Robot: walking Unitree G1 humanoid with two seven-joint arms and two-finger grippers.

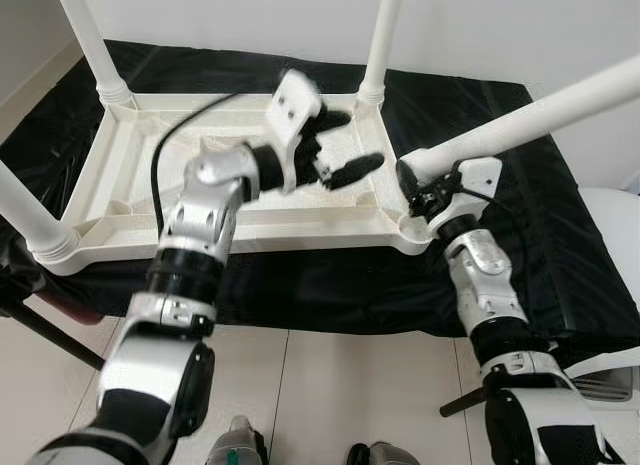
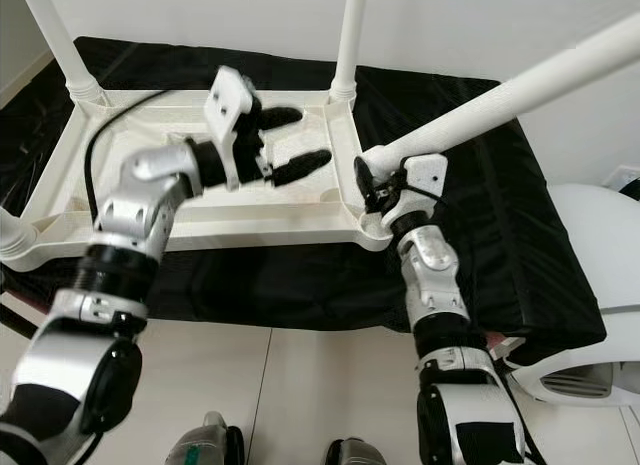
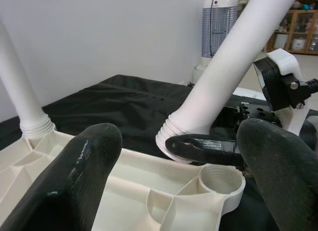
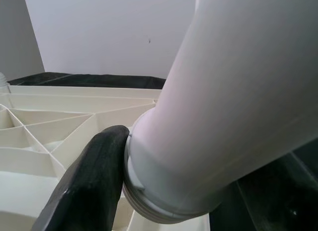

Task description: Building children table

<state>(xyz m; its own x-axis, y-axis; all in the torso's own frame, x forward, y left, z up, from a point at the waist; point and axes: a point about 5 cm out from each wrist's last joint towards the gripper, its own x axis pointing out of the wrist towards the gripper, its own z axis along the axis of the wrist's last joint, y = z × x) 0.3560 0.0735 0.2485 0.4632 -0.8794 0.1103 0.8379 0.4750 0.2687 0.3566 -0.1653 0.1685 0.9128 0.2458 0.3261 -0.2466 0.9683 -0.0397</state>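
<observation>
- The upturned white table top (image 1: pixel 120 200) is lying on a surface draped in black cloth (image 1: pixel 540 245), ribbed underside facing up, with three white legs already standing in their corner sockets: one at the far left (image 1: pixel 90 40), one at the far right (image 1: pixel 383 40) and one at the near left (image 1: pixel 25 210).
- The right tool (image 1: pixel 425 195) is clamping the threaded end of the fourth leg (image 1: pixel 530 115), holding it slanted, with its ringed tip just above and beside the open socket (image 3: pixel 221 179) at the near right corner.
- In the right wrist view one black finger (image 4: pixel 94 181) is pressing against the leg's ringed collar; the leg is not yet seated.
- The left tool (image 1: pixel 335 145) is hovering over the middle of the underside with its fingers spread wide, gripping nothing.
- The step in hand appears to be fitting the last leg into its socket.
- To do it well, the leg probably needs tipping upright first, so its thread meets the socket squarely rather than at this slant.
- The tip should be centred over the ring before any downward push or twist, since a crooked start could jam the thread.
- The free left tool could be pressing down on the frame near that corner, because the light top may slide on the cloth.
- The grip so low on the leg is leaving a long length swinging above, so slow turning looks wise.
</observation>
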